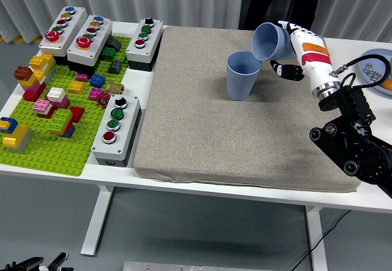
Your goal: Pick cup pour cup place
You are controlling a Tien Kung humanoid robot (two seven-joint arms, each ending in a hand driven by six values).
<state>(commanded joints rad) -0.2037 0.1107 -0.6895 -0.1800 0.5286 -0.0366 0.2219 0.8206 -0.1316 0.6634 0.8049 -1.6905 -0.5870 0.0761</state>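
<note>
A blue cup (242, 75) stands upright on the grey mat (239, 124), towards its far middle. Just above and to its right, my right hand (288, 53) is shut on a second blue cup (268, 40). That cup is tipped over, its mouth facing down and left over the standing cup's rim. Whether anything runs out of it is not visible. My left hand just shows at the bottom left corner.
A green baseplate (55, 142) with several coloured bricks lies at the left. Four grey button boxes (116, 129) stand beside it and behind it. A blue plate (381, 68) with small metal pieces sits at the far right. A person stands behind the table.
</note>
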